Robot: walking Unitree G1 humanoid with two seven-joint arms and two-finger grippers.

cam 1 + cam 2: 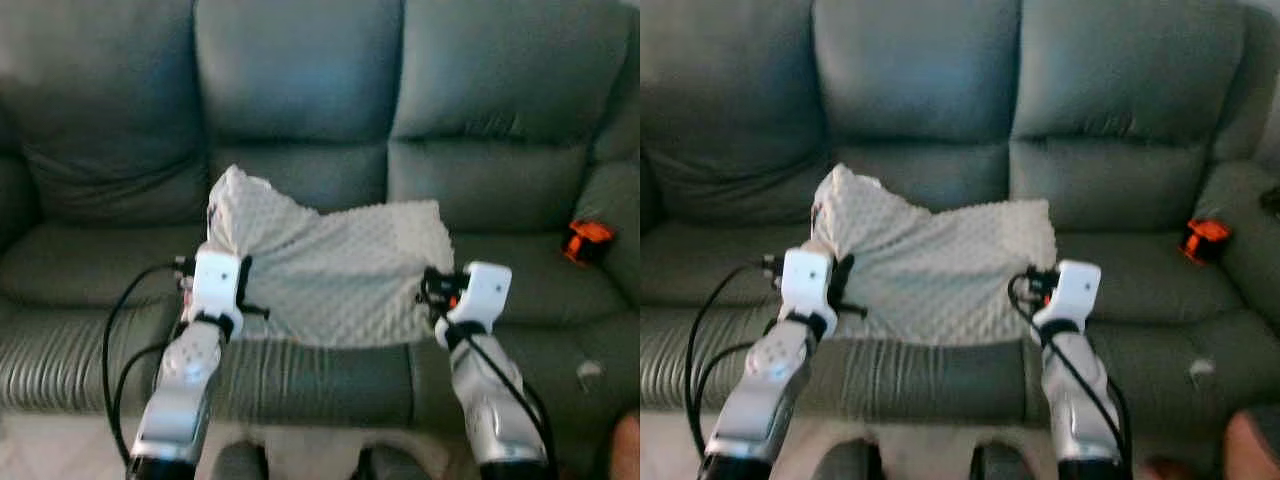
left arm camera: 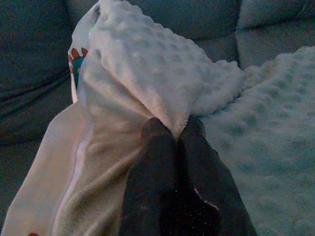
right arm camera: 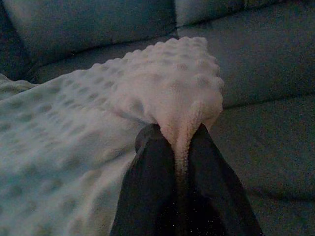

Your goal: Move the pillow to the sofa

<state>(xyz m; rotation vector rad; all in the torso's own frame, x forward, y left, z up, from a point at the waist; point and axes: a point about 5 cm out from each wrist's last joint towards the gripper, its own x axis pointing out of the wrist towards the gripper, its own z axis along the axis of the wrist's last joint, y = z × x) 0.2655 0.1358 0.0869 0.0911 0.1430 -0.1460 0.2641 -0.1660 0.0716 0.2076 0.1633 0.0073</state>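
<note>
Both pincers clenched on pillow (image 1: 340, 270): left pincer (image 2: 173, 129), right pincer (image 3: 176, 133) pinch its side edges over sofa (image 1: 300, 90) seat. Lower evenly, release both tog.

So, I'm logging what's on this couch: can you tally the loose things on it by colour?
White: 1, the pillow, gripped by left tool and right tool
Orange: 1, a small object on the sofa
Total: 2
</note>
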